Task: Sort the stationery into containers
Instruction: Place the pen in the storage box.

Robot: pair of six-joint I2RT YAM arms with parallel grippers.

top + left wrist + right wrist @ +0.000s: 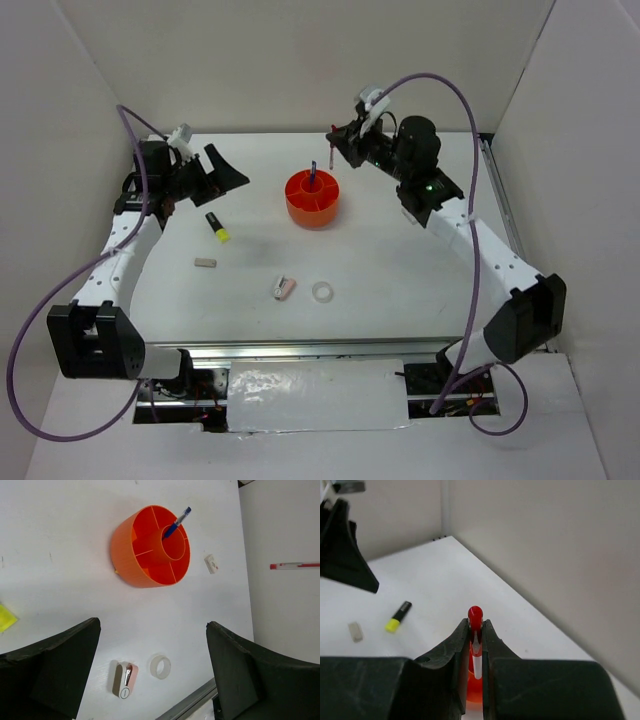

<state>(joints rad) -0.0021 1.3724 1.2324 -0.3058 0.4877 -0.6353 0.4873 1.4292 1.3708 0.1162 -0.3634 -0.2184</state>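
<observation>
The round orange organizer (312, 200) (145, 555) stands at mid-table, with a blue pen (313, 176) (178, 522) upright in its central cup. My right gripper (335, 138) (475, 628) hangs above and behind it, shut on a thin red pen (331, 155) (475, 616) (295, 566); the organizer's orange (476, 692) shows below, between the fingers. My left gripper (226, 168) (152, 630) is open and holds nothing, left of the organizer. On the table lie a yellow highlighter (217, 227) (398, 616), an eraser (205, 263) (355, 631), a pink-white piece (284, 288) (125, 679) and a tape ring (322, 291) (160, 666).
A second small white eraser (211, 563) lies to the right of the organizer. White walls enclose the table on three sides. A metal rail (300, 352) runs along the near edge.
</observation>
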